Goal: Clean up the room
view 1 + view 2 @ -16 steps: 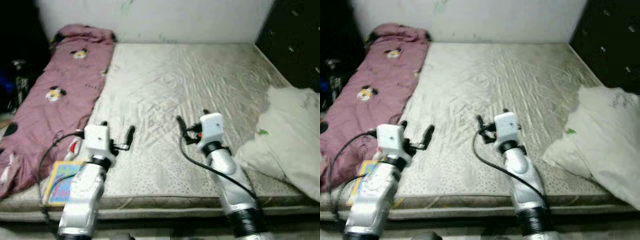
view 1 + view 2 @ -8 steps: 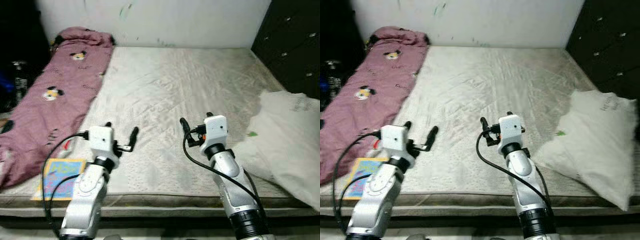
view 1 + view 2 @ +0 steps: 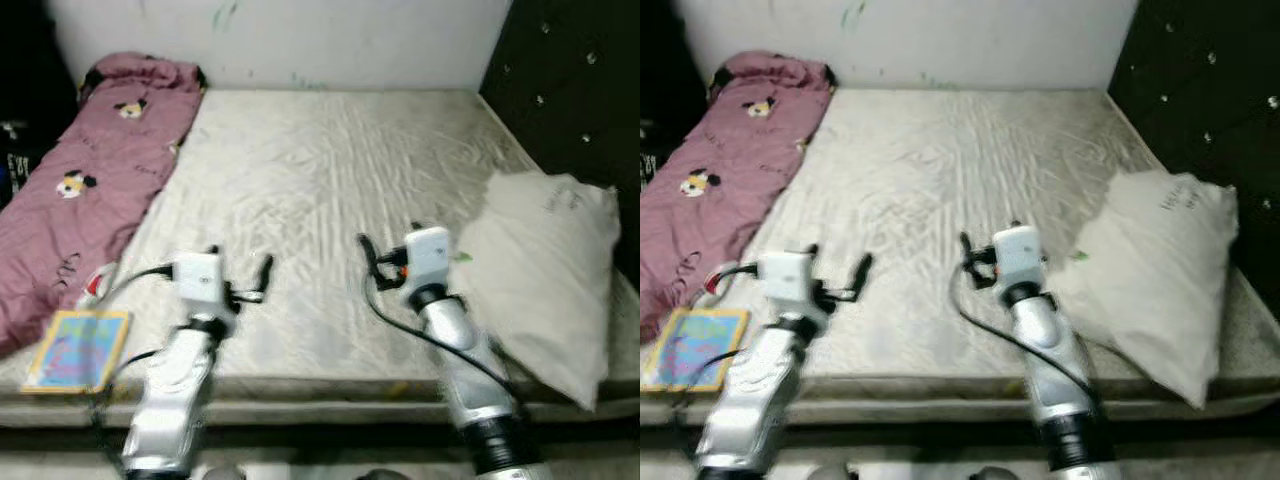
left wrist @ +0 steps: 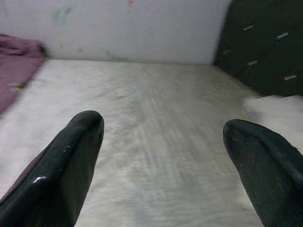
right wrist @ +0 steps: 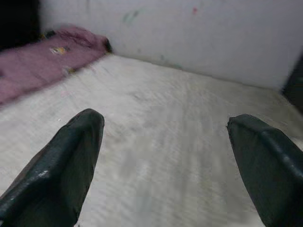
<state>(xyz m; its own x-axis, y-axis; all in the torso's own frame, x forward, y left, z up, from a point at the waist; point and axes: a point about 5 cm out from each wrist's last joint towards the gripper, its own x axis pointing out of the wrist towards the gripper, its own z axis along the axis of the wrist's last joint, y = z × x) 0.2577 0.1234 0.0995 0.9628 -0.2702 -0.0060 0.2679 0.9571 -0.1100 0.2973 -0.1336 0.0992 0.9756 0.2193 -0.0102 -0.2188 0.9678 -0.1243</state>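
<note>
Before me lies a bare grey mattress (image 3: 330, 180). A crumpled pink blanket (image 3: 80, 190) with cartoon mouse prints runs along its left side. At the near left corner a colourful children's book (image 3: 75, 350) lies flat. A white pillow (image 3: 545, 270) rests on the right edge. My left gripper (image 3: 238, 262) hovers over the near part of the mattress, open and holding nothing, right of the book. My right gripper (image 3: 390, 242) hovers just left of the pillow, open too. In both wrist views the fingers (image 4: 66, 165) (image 5: 61, 165) stand wide apart over bare mattress.
A white wall (image 3: 330, 40) closes the far side. A dark tufted panel (image 3: 575, 90) rises behind the pillow at the right. A small red and white item (image 3: 95, 285) lies by the blanket's near edge. Dark clutter (image 3: 12, 150) sits at far left.
The whole picture has shifted left, so the camera has turned right: the pillow shows more fully and the blanket sits further left. Both arms have moved right with the camera, grippers still open.
</note>
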